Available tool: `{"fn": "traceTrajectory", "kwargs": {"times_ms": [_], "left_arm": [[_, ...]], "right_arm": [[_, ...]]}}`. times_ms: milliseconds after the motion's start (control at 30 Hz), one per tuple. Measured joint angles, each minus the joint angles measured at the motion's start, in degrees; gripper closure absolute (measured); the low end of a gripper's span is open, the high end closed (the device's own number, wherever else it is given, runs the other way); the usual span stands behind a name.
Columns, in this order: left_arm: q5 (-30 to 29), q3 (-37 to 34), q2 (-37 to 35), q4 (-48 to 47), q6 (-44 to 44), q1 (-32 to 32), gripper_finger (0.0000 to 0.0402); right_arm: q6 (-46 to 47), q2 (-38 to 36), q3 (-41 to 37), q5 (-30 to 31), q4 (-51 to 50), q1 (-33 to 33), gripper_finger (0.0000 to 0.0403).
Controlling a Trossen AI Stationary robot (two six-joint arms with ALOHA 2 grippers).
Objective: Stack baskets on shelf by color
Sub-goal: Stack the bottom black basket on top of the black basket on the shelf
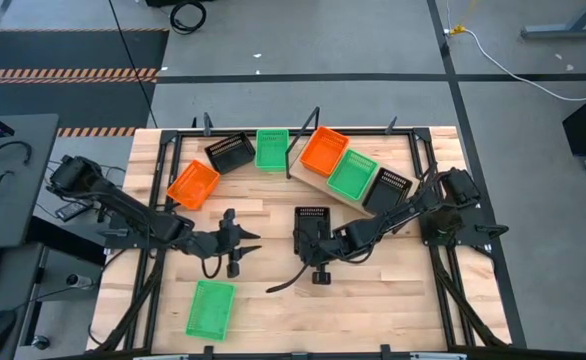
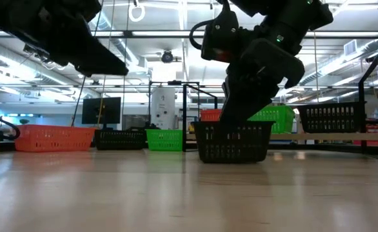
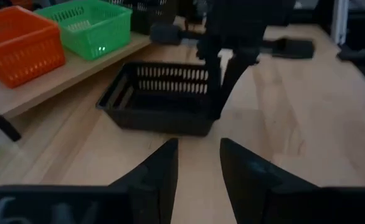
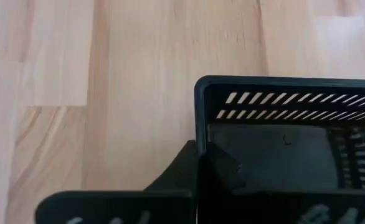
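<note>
Gripping the wall of a black basket [image 1: 311, 222] at mid-table, the right gripper [image 1: 309, 240] has its fingers clamped over the basket's rim, one inside and one outside, as the right wrist view shows. The basket sits flat on the tabletop [image 1: 373, 300] in the low view, with the dark arm coming down into it from above.

Nearest the table's front edge, a green basket [image 1: 210, 308] lies alone on the planks, well apart from everything else.

The left gripper [image 1: 243, 243] hangs just left of the held basket, its fingers parted and holding nothing, pointing toward it.

Farther back on the left, an orange basket [image 1: 193, 184] rests on the table, with a second black basket [image 1: 230, 152] and another green basket [image 1: 271, 149] beyond it near the back edge.

On the right, the shelf [image 1: 318, 180] runs at a slant and carries three baskets in a row: orange [image 1: 324, 149], green [image 1: 353, 173] and black [image 1: 387, 188], each just beside the next.
</note>
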Motion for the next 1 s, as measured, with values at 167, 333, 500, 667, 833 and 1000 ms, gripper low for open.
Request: {"fn": "traceTrajectory", "kwargs": {"times_ms": [167, 333, 500, 667, 833, 1000], "left_arm": [[0.0, 0.0, 2.9, -0.2, 0.8, 0.0, 0.0276], [0.0, 0.0, 5.9, 0.0, 3.0, 0.0, 0.0276], [0.1, 0.0, 9.3, 0.5, 3.1, 0.2, 0.0276], [0.6, 0.0, 11.3, 4.2, 3.0, 0.0, 0.0276], [0.6, 0.0, 12.0, 6.0, 2.7, -0.2, 0.0276], [0.6, 0.0, 12.0, 6.2, 1.1, -0.4, 0.0276]], "right_arm": [[2.4, 0.0, 0.1, -0.1, 1.4, 0.8, 0.0380], [2.1, -0.2, 4.3, -0.1, -1.8, 1.8, 0.0393], [3.3, -0.2, 15.7, 3.0, -19.5, 2.2, 0.0389], [8.3, -0.3, 28.6, 8.8, -45.0, 2.1, 0.0393], [14.1, -2.9, 34.9, 9.2, -59.3, 2.3, 0.0393], [24.1, -8.8, 33.0, 11.8, -70.3, 3.6, 0.0393]]}}
